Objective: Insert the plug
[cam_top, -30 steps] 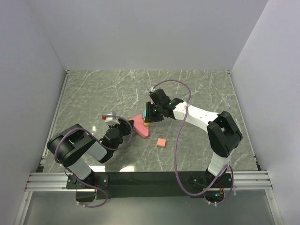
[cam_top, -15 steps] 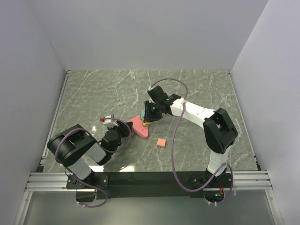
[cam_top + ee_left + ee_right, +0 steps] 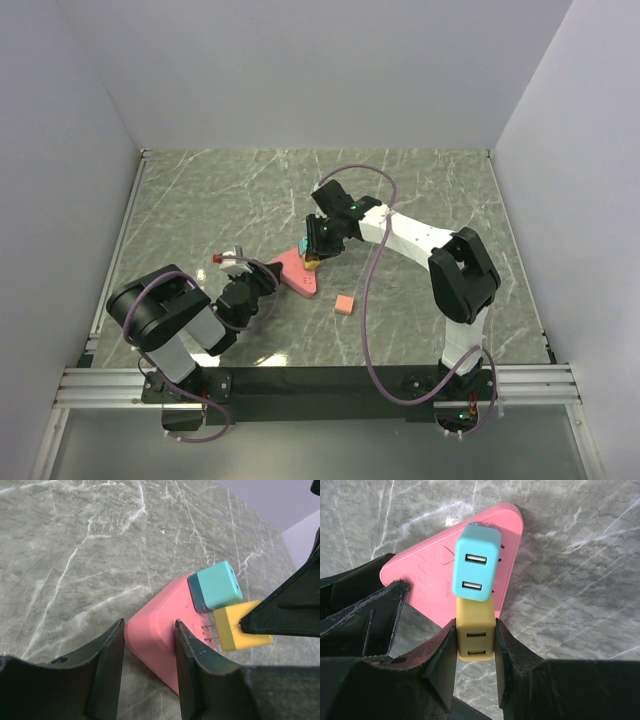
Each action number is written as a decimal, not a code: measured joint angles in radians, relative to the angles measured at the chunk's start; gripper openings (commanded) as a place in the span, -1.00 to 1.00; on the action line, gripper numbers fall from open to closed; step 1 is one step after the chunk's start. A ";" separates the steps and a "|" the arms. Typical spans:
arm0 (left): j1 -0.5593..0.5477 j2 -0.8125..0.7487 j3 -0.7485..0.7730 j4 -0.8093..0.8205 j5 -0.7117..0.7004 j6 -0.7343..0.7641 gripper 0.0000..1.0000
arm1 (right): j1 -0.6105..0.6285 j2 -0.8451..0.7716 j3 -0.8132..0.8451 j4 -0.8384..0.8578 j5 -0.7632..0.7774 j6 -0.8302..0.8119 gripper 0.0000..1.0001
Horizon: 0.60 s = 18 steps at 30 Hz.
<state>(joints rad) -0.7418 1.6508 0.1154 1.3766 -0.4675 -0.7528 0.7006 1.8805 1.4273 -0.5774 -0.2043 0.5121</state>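
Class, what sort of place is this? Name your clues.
Probably a robotics test cell: plain white walls box in a marble-patterned table, a left arm and right arm stand on a metal rail, handling a pink socket block and yellow plug.

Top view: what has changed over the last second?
The right arm swung its elbow left, and the right tool edged left, yellow plug held. The left tool barely shifted toward its base. Unchanged: both grips, strip, teal plug, block.
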 measured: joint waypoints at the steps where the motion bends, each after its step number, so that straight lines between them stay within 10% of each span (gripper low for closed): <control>1: -0.002 0.000 -0.002 0.003 -0.002 0.000 -0.99 | 0.000 0.002 0.002 -0.002 0.001 0.001 -1.00; 18: -0.032 0.009 -0.016 0.014 -0.035 -0.002 -0.99 | 0.022 0.000 -0.015 0.017 0.042 0.049 -1.00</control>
<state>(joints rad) -0.7742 1.6600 0.0994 1.3907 -0.5022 -0.7544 0.7223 1.8805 1.4124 -0.5602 -0.1627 0.5610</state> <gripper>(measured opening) 0.444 0.373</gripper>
